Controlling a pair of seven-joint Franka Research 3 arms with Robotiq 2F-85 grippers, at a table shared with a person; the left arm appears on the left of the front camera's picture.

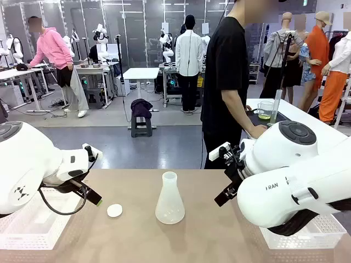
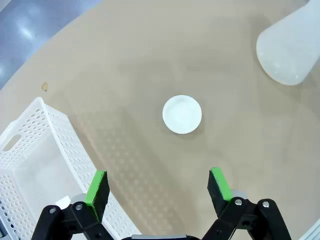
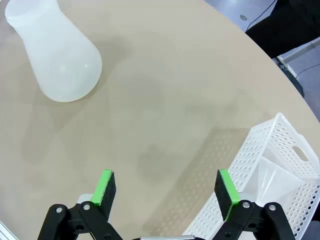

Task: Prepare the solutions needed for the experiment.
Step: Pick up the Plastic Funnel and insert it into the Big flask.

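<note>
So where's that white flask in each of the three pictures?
Front view: the flask stands mid-table, just right of the disc.
Left wrist view: the flask is in the top right corner, cut by the edge, with the disc near the middle.
Right wrist view: the flask is at the top left.
Shared landmark: the tan table under it.

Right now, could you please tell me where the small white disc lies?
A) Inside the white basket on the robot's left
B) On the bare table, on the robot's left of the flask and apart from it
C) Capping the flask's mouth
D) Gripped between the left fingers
B: the small white disc lies flat on the table, clear of the flask and outside the white basket.
</note>
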